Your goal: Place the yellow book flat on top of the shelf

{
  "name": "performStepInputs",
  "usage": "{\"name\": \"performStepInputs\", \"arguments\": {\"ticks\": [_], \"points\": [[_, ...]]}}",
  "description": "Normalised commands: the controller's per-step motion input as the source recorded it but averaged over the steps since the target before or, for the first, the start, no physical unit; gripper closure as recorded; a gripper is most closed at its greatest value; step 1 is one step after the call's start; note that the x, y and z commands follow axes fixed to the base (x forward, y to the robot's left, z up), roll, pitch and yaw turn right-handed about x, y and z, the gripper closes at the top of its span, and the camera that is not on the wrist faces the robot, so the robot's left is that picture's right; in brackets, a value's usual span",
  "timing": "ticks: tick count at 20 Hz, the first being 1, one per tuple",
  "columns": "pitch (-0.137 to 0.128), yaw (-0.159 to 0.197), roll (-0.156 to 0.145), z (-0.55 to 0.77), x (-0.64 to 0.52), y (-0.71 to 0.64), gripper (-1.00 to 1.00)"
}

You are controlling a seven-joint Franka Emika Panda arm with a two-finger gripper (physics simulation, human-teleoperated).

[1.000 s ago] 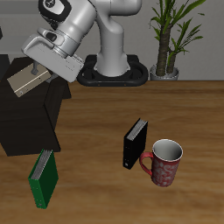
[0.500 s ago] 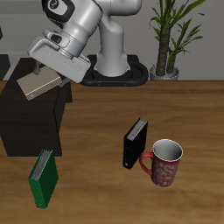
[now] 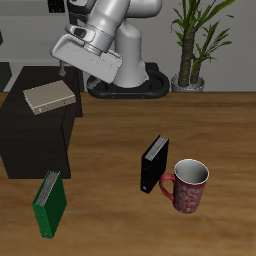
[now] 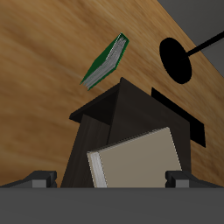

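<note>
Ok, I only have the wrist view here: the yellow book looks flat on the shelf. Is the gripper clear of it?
Observer: Yes. The gripper hangs above the yellow book, apart from it.
Operator: Is anything standing on the table that I can't see?
Observer: A black book stands upright beside a red mug, out on the table away from the shelf.
</note>
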Motion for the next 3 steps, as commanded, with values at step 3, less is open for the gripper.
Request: {"name": "performStepInputs", "arguments": {"ticks": [3], "points": [[0.003,-0.021,0.044,0.03,-0.04,0.18,-1.0]]}}
